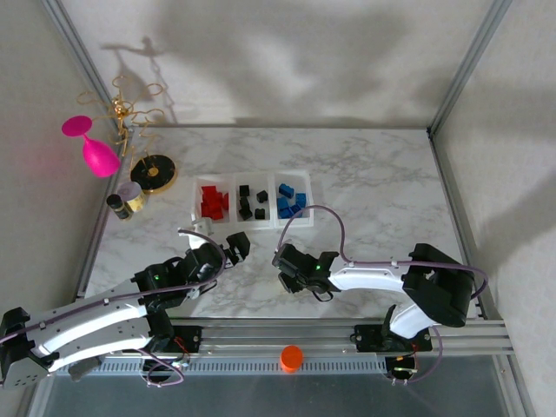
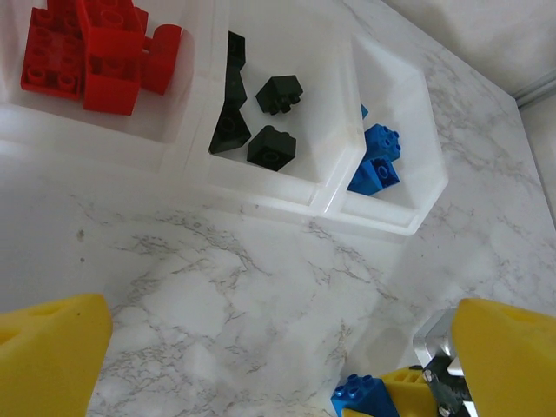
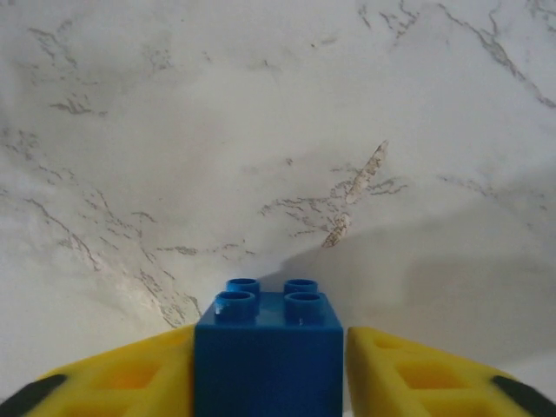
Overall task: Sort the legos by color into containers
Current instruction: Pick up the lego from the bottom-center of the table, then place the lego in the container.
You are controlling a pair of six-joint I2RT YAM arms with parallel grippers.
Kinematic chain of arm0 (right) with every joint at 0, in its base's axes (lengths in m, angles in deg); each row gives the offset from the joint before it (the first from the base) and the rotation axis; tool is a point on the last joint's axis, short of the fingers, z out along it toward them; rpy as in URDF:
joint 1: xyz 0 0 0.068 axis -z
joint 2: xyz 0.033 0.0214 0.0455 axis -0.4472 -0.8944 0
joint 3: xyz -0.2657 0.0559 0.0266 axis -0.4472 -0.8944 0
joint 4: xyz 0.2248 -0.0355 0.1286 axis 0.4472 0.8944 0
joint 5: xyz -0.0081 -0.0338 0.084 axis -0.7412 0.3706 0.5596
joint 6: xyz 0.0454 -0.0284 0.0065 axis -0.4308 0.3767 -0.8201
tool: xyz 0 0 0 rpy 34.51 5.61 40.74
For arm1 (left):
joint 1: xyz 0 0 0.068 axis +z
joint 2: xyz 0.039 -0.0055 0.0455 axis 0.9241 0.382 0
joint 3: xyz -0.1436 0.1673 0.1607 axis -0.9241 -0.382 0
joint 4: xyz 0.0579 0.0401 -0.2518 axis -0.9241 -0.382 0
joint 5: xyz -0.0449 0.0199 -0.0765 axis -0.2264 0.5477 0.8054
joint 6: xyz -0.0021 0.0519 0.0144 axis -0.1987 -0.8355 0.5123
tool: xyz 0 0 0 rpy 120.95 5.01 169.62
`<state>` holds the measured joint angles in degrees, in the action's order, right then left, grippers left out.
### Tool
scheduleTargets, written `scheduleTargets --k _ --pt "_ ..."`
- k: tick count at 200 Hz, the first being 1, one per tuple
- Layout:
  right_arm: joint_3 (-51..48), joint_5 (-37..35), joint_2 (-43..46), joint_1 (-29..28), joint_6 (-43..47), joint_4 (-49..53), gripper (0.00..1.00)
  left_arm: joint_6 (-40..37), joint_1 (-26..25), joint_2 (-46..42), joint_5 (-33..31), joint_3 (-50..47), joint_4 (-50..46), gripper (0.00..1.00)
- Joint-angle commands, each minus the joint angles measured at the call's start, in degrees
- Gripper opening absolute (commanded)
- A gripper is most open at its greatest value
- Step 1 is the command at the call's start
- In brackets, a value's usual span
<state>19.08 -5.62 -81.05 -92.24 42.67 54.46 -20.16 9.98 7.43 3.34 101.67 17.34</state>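
A blue lego (image 3: 268,365) sits between the yellow fingers of my right gripper (image 3: 269,343), which is shut on it just over the marble table. The same brick (image 2: 363,400) shows at the bottom edge of the left wrist view. The containers (image 1: 234,198) stand in a row behind, with red legos (image 2: 95,52) in the left tray, black legos (image 2: 274,143) in the middle one and blue legos (image 2: 378,161) in the right one. My left gripper (image 2: 278,365) hangs open in front of the trays, with nothing between its jaws. In the top view the left gripper (image 1: 217,239) and the right gripper (image 1: 282,261) are close together.
At the back left stand a pink glass (image 1: 91,148), a black-and-gold disc (image 1: 158,171), a small jar (image 1: 130,198) and a gold wire stand (image 1: 130,104). An orange cap (image 1: 291,356) lies on the rail between the arm bases. White walls enclose the table.
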Motion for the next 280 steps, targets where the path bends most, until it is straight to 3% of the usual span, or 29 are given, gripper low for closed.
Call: scheduleTargets --k 1,43,91,154,213,249,280 --pt "1.7 -2.0 0.7 -0.6 -1.2 -0.1 0.36 1.1 -0.4 -1.0 -2.2 0.8 -1.1 1.0" --pt "5.5 -5.4 3.3 0.6 -2.1 2.9 0.33 -0.6 -0.3 -0.8 -3.2 2.5 -1.3 1.0" --pt "12.9 -7.6 2.8 8.6 -0.4 3.4 0.34 -4.7 0.9 2.0 -6.1 7.2 -1.8 1.0" --pt "27.3 -7.8 -9.4 19.0 3.1 -1.7 0.33 -9.5 6.6 5.3 -4.2 10.5 3.1 1.0" --pt "37.1 -5.3 -21.3 25.3 5.1 -2.8 0.33 -10.7 9.4 5.9 -3.0 10.8 3.3 1.0" --pt "39.6 -3.7 -24.6 25.6 6.1 -3.0 0.4 -10.2 10.2 5.2 -2.6 10.2 2.9 1.0" --pt "39.1 -3.3 -22.0 25.6 6.4 -3.4 0.5 -10.3 10.5 4.0 -3.3 9.8 2.3 1.0"
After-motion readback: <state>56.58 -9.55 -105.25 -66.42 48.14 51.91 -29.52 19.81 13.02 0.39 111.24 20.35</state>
